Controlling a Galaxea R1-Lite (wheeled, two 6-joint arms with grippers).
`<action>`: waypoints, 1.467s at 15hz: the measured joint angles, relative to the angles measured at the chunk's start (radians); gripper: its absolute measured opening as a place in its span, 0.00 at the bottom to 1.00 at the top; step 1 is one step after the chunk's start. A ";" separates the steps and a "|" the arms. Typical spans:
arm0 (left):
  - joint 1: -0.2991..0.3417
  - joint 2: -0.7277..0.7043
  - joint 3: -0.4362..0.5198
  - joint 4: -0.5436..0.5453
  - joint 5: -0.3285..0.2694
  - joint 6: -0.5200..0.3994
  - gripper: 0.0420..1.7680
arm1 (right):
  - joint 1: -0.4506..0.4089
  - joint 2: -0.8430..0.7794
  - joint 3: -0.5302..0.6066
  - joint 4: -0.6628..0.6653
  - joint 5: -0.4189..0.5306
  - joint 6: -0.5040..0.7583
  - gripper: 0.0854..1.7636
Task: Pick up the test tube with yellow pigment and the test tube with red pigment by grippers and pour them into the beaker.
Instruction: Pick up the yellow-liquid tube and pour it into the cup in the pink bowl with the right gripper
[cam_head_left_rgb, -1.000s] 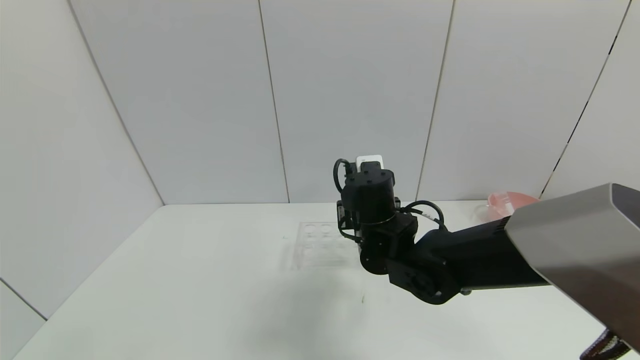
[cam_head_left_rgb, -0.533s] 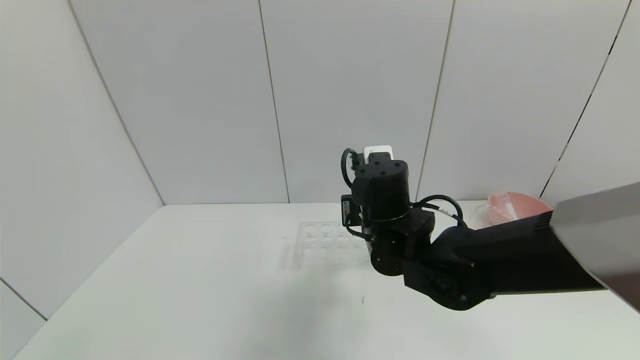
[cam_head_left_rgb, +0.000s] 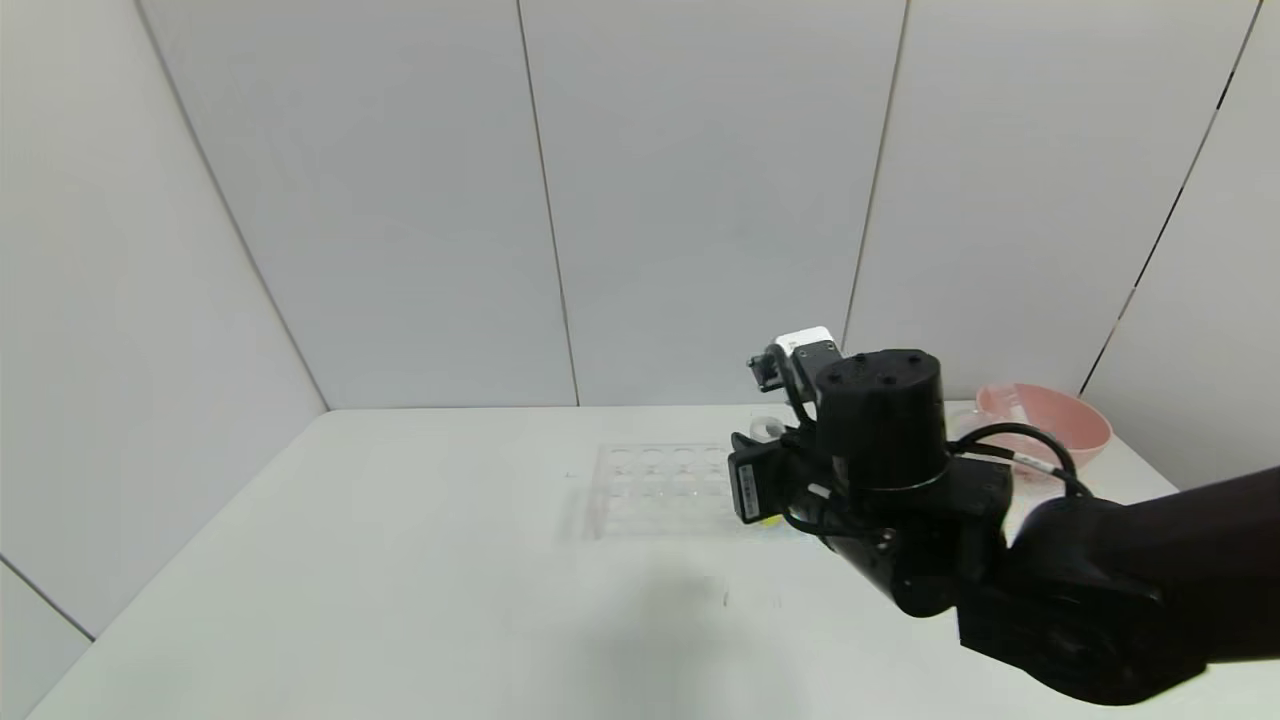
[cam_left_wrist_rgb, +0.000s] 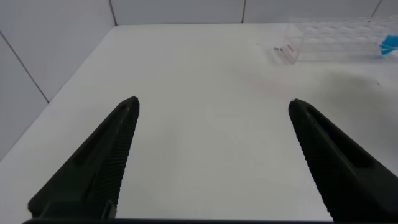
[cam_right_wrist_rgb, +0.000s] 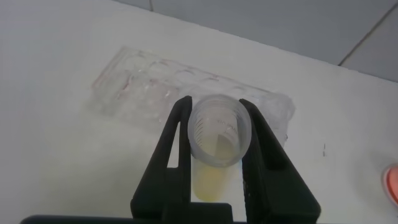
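Note:
My right gripper (cam_head_left_rgb: 762, 478) is shut on the test tube with yellow pigment (cam_right_wrist_rgb: 219, 134) and holds it in the air by the right end of the clear tube rack (cam_head_left_rgb: 655, 490). In the right wrist view the tube's open mouth sits between the two black fingers (cam_right_wrist_rgb: 177, 134), with yellow liquid at its bottom. The head view shows a yellow patch of the tube (cam_head_left_rgb: 768, 519) under the wrist. The test tube with red pigment does not show, and the beaker shows only in part. My left gripper (cam_left_wrist_rgb: 213, 102) hangs open above bare table, away from the rack (cam_left_wrist_rgb: 336, 40).
A pink bowl (cam_head_left_rgb: 1045, 420) stands at the back right of the white table (cam_head_left_rgb: 400, 580). A blue patch (cam_left_wrist_rgb: 388, 45) shows at the rack's far end in the left wrist view. Grey wall panels close the back and left sides.
My right arm has swung to the right and turned at the wrist, carrying the tube with it. More of the rack now shows in the head view.

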 joint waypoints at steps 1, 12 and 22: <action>0.000 0.000 0.000 0.000 0.000 0.000 0.97 | -0.015 -0.044 0.047 0.005 0.070 -0.004 0.26; 0.000 0.000 0.000 0.000 0.000 0.000 0.97 | -0.642 -0.371 0.280 0.186 0.815 -0.371 0.26; 0.000 0.000 0.000 0.000 0.000 0.000 0.97 | -1.016 -0.248 0.000 0.502 1.024 -0.789 0.26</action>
